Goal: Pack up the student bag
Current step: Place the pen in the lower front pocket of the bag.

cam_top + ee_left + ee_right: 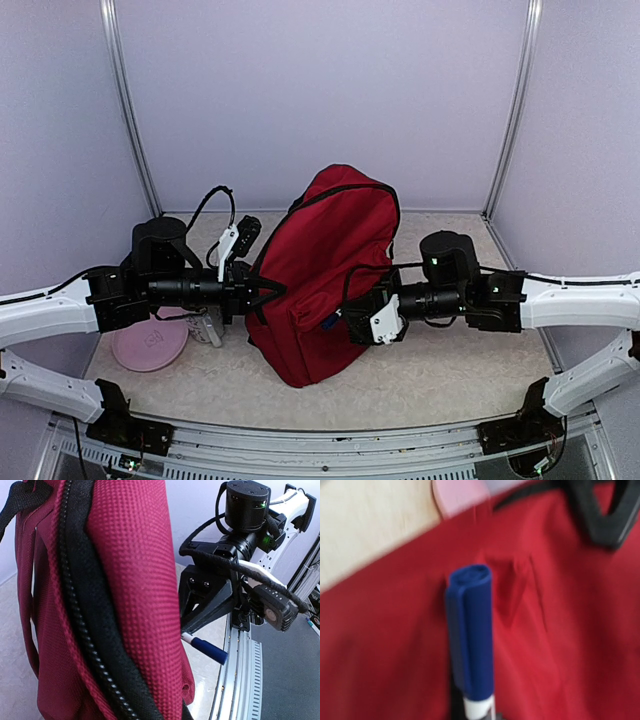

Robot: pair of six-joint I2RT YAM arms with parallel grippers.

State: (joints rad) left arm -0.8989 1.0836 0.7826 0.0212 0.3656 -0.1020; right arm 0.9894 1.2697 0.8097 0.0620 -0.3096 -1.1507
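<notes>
The student bag (320,280), a dark red backpack with a black zipper, stands upright in the middle of the table. It fills about half of the left wrist view (130,580) and most of the right wrist view (570,630). My left gripper (262,293) is shut on the bag's left edge; its fingers are hidden behind the fabric in its own view. My right gripper (350,322) is shut on a white marker with a blue cap (328,323). The marker (207,649) points at the bag's front right side, and its cap (470,635) lies close against the red fabric.
A pink plate (150,345) lies on the table at the left, under the left arm. A small grey and white item (207,328) sits beside it. Pale walls close in the back and sides. A metal rail (235,680) runs along the near edge.
</notes>
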